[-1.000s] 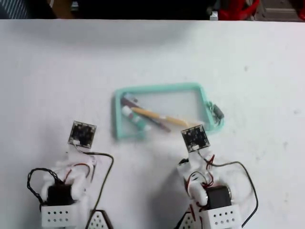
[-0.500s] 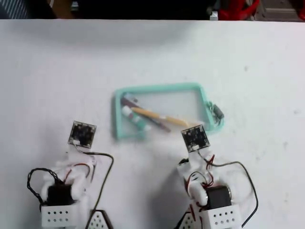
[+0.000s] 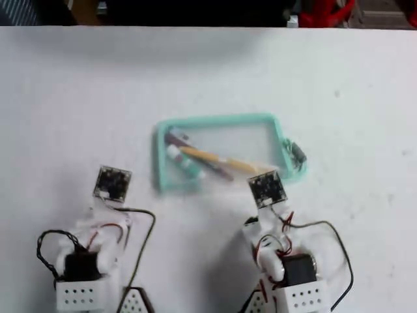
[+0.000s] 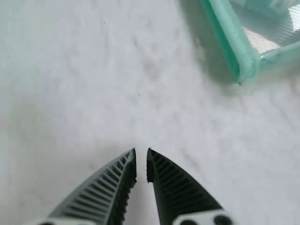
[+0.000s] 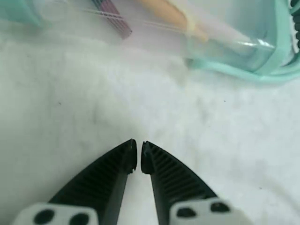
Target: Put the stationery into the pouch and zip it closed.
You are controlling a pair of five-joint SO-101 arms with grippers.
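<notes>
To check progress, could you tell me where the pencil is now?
High view: the pencil lies inside the clear pouch mid-table, just beyond the right gripper.

Mint-trim clear pouch (image 3: 215, 120), yel pencil (image 3: 218, 159), wht table (image 3: 78, 85)

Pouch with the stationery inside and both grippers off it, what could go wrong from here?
1. I cannot tell whether the pouch is fully zipped; if not, the pencil lying slanted inside could slip out.
2. The left gripper and right gripper are nearly shut and off the pouch, so tugging the dark zip pull might drag the loose pouch instead of closing it.
</notes>
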